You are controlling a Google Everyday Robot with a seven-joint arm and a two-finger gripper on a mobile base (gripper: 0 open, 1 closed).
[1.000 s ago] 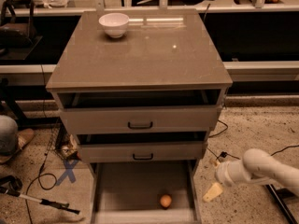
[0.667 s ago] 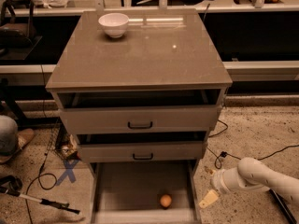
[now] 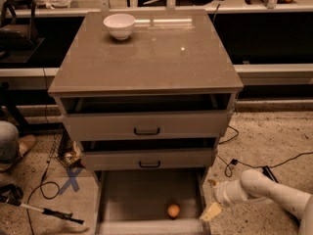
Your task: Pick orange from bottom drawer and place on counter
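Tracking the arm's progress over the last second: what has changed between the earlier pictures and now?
The robot's gripper has come down and leftward, now close beside the right wall of the open grey-brown bottom drawer. Nothing was taken hold of. The small orange fruit lies unmoved on the drawer floor; the white bowl on the glossy grey-brown counter and the two handled grey drawers stayed put.
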